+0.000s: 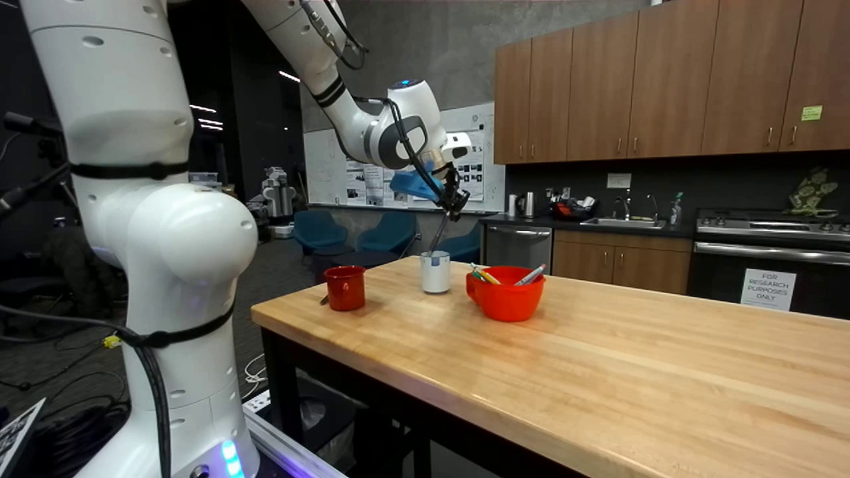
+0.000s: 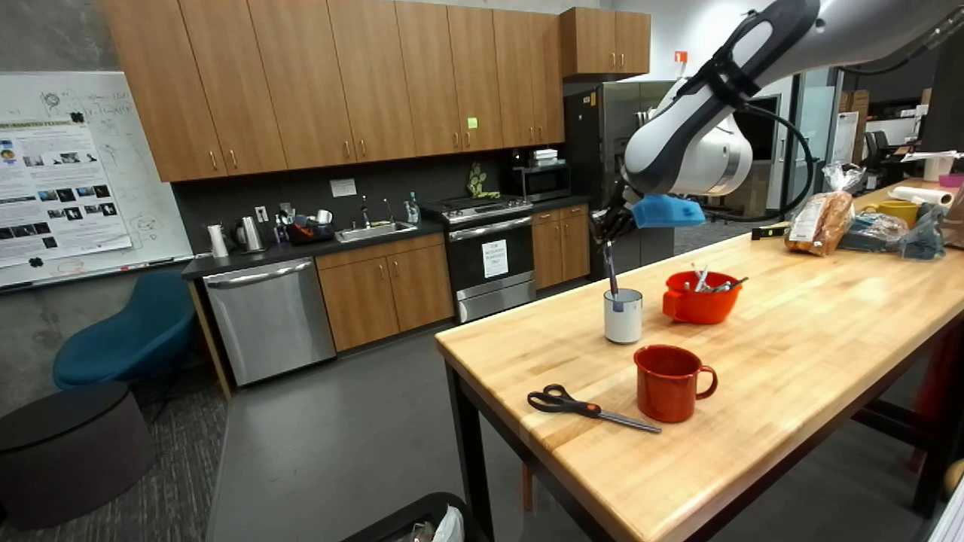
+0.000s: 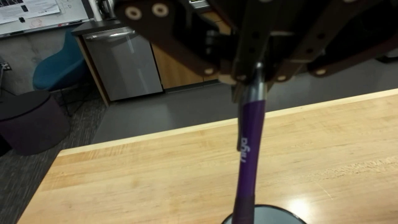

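A purple pen (image 3: pixel 250 140) hangs slightly off vertical below the gripper (image 3: pixel 252 85) that clamps it, lower end at the mouth of a white mug (image 2: pixel 623 325) left of the red bowl (image 2: pixel 702 309)

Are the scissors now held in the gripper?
No, the gripper holds a purple pen, and the scissors lie on the table.

1 pair of black-handled scissors (image 2: pixel 590 409) lies near a dark red mug (image 2: pixel 666 390).
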Motion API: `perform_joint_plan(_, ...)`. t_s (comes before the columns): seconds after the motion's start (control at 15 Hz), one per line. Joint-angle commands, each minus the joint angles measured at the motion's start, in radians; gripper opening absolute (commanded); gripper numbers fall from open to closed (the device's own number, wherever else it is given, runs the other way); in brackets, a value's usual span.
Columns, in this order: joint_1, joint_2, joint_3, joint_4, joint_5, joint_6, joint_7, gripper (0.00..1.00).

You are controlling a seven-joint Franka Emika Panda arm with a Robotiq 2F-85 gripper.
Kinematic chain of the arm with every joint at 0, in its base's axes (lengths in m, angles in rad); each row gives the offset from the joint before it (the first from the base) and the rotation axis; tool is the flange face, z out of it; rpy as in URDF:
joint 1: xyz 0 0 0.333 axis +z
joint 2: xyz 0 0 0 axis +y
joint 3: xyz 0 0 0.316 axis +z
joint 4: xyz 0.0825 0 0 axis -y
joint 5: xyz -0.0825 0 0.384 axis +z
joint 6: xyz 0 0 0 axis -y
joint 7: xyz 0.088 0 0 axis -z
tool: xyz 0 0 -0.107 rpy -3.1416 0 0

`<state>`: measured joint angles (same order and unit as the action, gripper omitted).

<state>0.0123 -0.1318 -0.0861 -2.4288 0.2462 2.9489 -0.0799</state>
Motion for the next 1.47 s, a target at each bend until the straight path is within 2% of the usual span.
perform_joint_plan(0.0,0.024,-0.015,-0.030,-0.035,0.065,0.030,-0.106,0.02)
perform_joint_plan(0.07,0.021,-0.016,-0.034,-0.040,0.073,0.030,-0.125,0.02)
perform_joint_plan(0.2,0.018,-0.021,-0.045,-0.049,0.091,0.023,-0.159,0.35)
perform_joint_plan(0.27,0.017,-0.025,-0.051,-0.053,0.099,0.018,-0.175,0.39)
perform_joint_plan(0.6,0.009,-0.036,-0.076,-0.067,0.111,0.019,-0.209,0.71)
perform_joint_plan(0.8,-0.056,-0.010,-0.071,-0.041,0.027,0.065,-0.122,0.91)
perform_joint_plan(0.87,-0.097,0.003,-0.070,-0.030,-0.044,0.071,-0.060,0.98)
perform_joint_plan(0.93,-0.144,0.013,-0.056,-0.024,-0.094,0.080,-0.015,0.99)
perform_joint_plan(1.07,-0.268,0.035,-0.029,-0.009,-0.282,0.092,0.160,1.00)
perform_joint_plan(1.27,-0.463,0.032,0.025,0.036,-0.552,0.007,0.414,1.00)
perform_joint_plan(1.33,-0.499,0.019,0.038,0.049,-0.629,-0.039,0.497,1.00)
perform_joint_plan(1.4,-0.504,0.004,0.047,0.059,-0.693,-0.103,0.577,1.00)
